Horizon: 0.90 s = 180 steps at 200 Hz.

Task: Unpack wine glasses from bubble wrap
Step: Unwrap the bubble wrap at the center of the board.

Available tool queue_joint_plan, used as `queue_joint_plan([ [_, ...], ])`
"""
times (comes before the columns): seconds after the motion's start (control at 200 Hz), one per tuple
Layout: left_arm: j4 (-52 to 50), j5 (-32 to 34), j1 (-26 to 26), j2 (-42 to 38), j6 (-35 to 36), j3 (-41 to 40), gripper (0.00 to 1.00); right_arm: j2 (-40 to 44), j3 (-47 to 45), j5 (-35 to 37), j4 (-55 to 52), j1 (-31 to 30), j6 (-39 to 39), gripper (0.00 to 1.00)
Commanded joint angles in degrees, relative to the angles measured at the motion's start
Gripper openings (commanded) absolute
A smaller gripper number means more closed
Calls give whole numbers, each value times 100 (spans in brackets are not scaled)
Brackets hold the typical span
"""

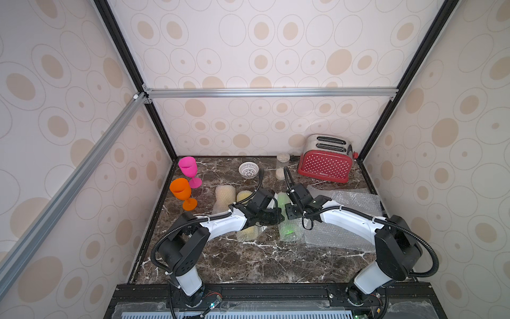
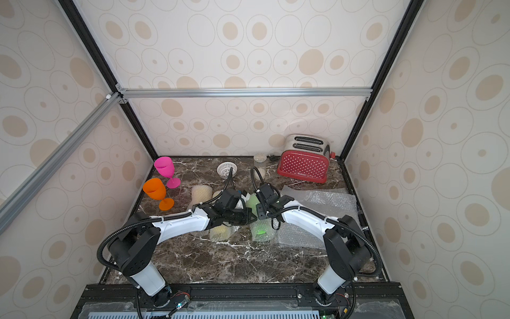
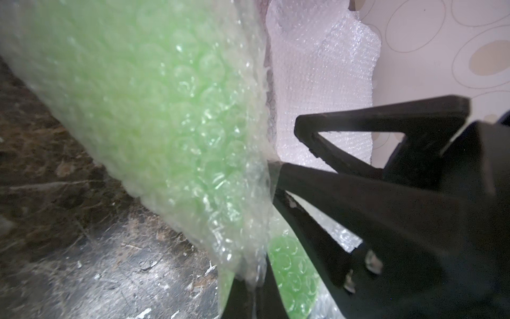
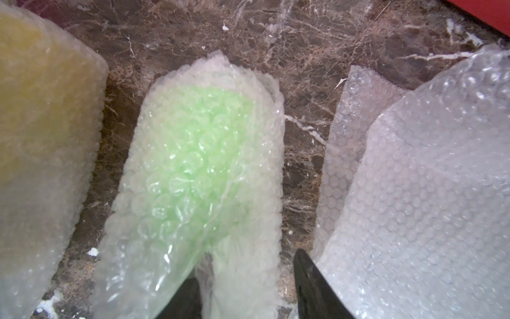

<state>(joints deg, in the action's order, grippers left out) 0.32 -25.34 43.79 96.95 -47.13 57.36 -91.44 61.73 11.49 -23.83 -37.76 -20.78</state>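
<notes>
- Left gripper (image 1: pixel 277 216), pressed together, pinches an edge of the green-tinted bubble wrap roll (image 4: pixel 193 154) lying mid-way across the marble counter (image 1: pixel 248 262).
- Right gripper (image 4: pixel 245 269), jaws half spread, is at one side of that roll, holding nothing.
- Pink goblet (image 1: pixel 188 165) and orange goblet (image 1: pixel 180 188) stand bare on the robot's left; flat bubble wrap sheets (image 1: pixel 356 201) lie on its right.

Red dotted toaster (image 1: pixel 325 165), clear jar (image 1: pixel 282 168) beside it, white lattice bowl (image 1: pixel 248 169), marble tabletop (image 1: pixel 248 262)
</notes>
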Motion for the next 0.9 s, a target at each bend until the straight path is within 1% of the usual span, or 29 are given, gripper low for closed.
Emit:
queue_joint_plan([
  [0.0, -70, -9, 99, -19, 77, 31, 0, -85, 164, -126, 158, 96, -107, 48],
  [0.11, -146, 38, 116, 20, 117, 55, 0, -78, 87, -329, 265, 209, -219, 48],
  [0.28, -146, 47, 128, 26, 117, 22, 0, -51, 55, -374, 248, 362, -293, 48],
  [0.385, -120, 55, 130, 19, 101, -22, 0, -34, 23, -539, 275, 499, -352, 48],
  [0.545, -93, 99, 126, -51, 73, -137, 0, 66, -235, -783, 372, 756, -530, 48],
  [0.67, -91, 129, 128, -89, 56, -230, 0, 245, -503, -1132, 485, 1019, -663, 48],
  [0.785, -92, 150, 128, -107, 59, -272, 0, 484, -590, -1533, 356, 1256, -582, 50],
  [0.83, -101, 174, 130, -113, 66, -273, 0, 608, -629, -1706, 264, 1377, -546, 53],
  [0.895, -104, 191, 129, -128, 73, -276, 0, 810, -709, -2036, 171, 1579, -507, 55],
])
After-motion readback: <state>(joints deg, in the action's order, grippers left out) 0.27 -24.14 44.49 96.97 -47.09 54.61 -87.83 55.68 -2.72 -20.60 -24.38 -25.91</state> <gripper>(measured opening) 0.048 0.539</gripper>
